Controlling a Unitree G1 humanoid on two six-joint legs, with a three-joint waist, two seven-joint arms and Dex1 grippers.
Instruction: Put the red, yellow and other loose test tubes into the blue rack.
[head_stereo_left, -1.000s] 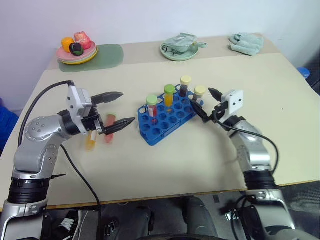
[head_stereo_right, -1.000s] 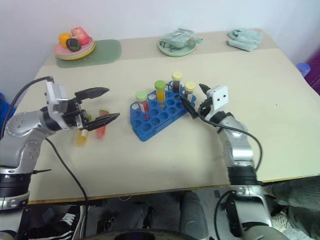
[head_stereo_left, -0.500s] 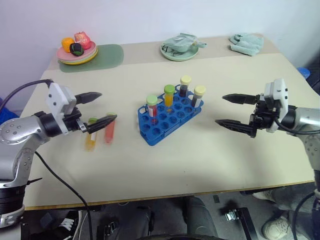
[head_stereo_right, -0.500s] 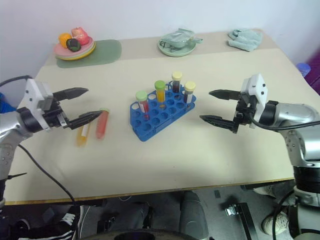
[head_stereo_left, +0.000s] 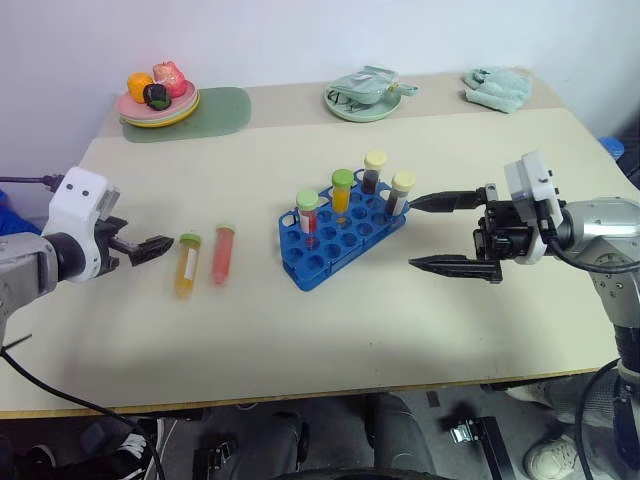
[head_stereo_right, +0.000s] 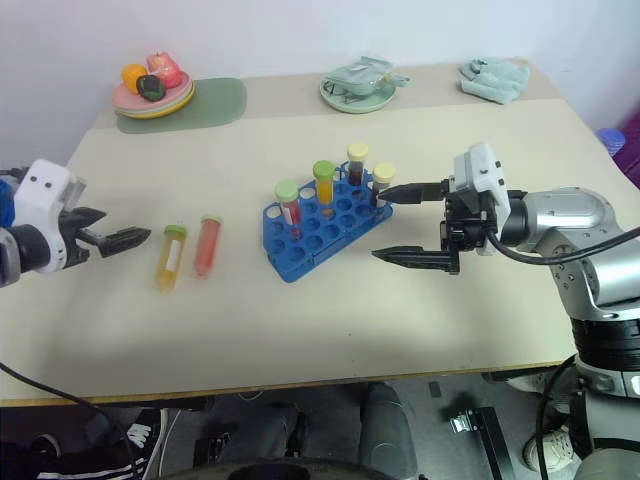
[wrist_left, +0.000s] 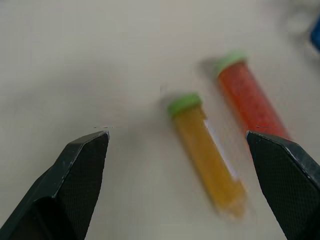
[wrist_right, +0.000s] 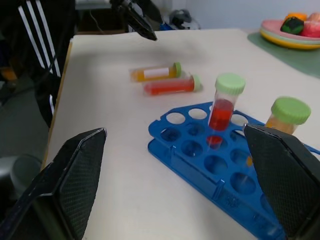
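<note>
The blue rack (head_stereo_left: 335, 243) sits mid-table with several capped tubes standing in it, among them a red one (wrist_right: 223, 108). Two loose test tubes lie side by side to its left: a yellow-orange one (head_stereo_left: 186, 270) with a green cap and a red one (head_stereo_left: 222, 257). My left gripper (head_stereo_left: 148, 243) hovers open just left of the yellow tube, pointing at it; its wrist view shows both tubes (wrist_left: 207, 155) between the spread fingers. My right gripper (head_stereo_left: 415, 233) is open at the rack's right end, pointing left, with nothing in it.
At the back left, a plate of fruit (head_stereo_left: 158, 100) rests on a green mat (head_stereo_left: 205, 112). A pale green dish holding a cloth (head_stereo_left: 362, 98) and a crumpled cloth (head_stereo_left: 497, 88) are at the back right. Bare tabletop lies in front of the rack.
My left gripper has drawn back to the left, off the loose tubes. My right gripper has pulled away from the rack's right end and turned so its fingers point left at the rack.
</note>
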